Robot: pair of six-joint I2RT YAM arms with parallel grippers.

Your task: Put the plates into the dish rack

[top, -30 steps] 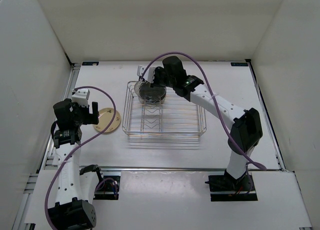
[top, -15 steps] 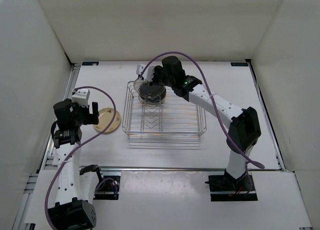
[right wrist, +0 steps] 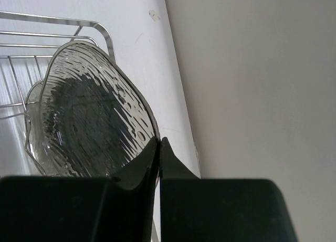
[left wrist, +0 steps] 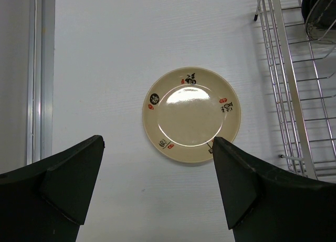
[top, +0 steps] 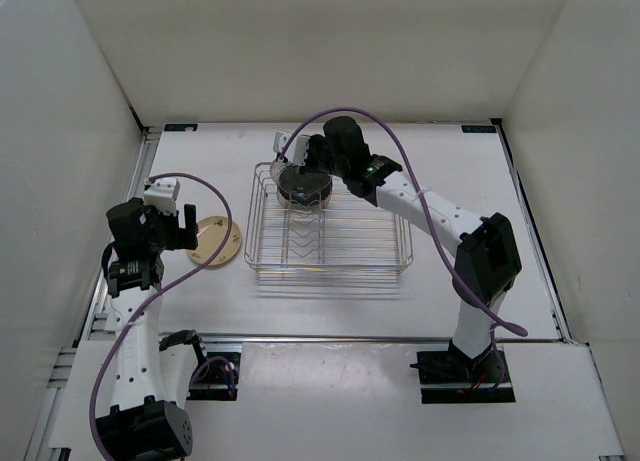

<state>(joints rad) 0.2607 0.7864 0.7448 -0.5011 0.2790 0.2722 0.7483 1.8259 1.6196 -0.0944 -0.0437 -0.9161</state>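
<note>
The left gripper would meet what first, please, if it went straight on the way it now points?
Probably the bare white table beyond the cream-yellow plate, near the back wall; depth unclear.

Cream-yellow plate (left wrist: 191, 115): glossy, small black and red marks spaced round the inner rim. Translucent grey plate (right wrist: 89, 111): rippled surface with droplet-like bumps, a dark patch showing through the middle. Dish rack (top: 330, 231): silver wire. Desk (left wrist: 105, 69): white. Left fingers (left wrist: 68, 174) and right fingers (right wrist: 142, 168): black. Cable (top: 190, 175): purple.
</note>
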